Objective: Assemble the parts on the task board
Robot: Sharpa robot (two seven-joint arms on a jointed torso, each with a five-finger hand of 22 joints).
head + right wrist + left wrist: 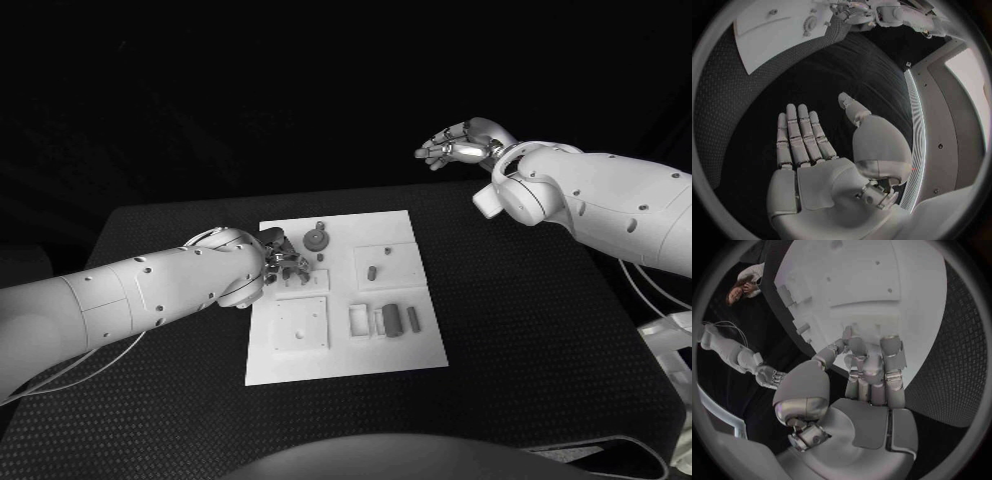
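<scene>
Head view: the left hand, fingers curled down on the task board mid-tabletop, whether grasping unclear, has the round part just at one o'clock, while the right hand hangs released, well apart.

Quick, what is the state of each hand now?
Left hand: over the task board, fingers curled; cannot be told if it holds a part.
Right hand: open, holding nothing.
</scene>
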